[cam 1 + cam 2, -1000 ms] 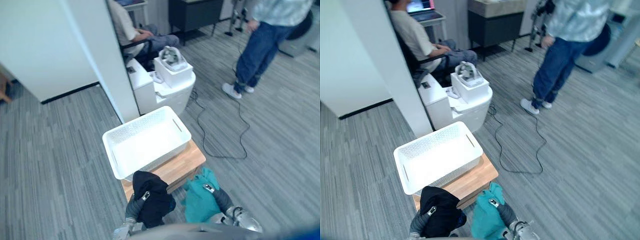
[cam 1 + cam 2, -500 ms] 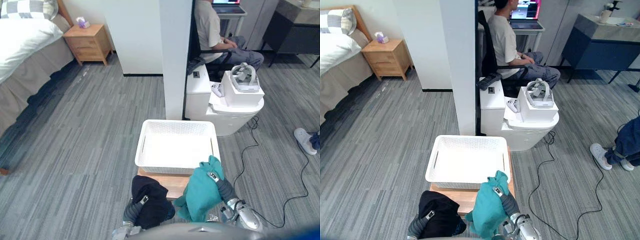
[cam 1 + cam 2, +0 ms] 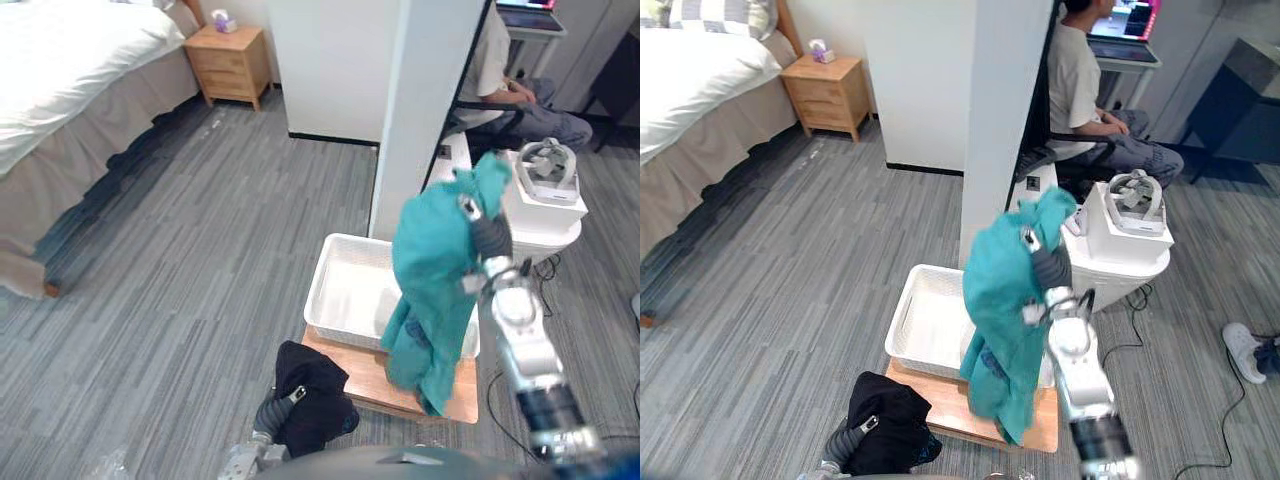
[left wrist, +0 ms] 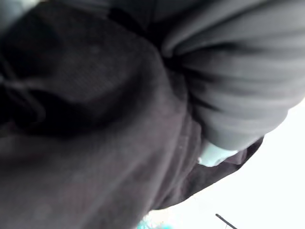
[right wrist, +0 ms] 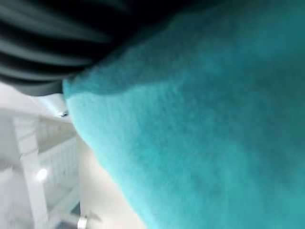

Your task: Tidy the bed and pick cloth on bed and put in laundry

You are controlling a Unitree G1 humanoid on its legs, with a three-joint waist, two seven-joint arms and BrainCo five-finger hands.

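Teal cloth [image 3: 435, 270] hangs over white basket [image 3: 345, 288]; pillar [image 3: 430, 100] just behind.

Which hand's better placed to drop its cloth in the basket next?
Right, likely. The right hand carries the teal cloth high, hanging over the white basket on its right side. The left hand with the black cloth sits low, by the wooden table at its near corner, short of the basket.

A wooden nightstand [image 3: 830, 95] stands left of the white pillar [image 3: 1005, 120], a seated person [image 3: 1080, 85] behind it.
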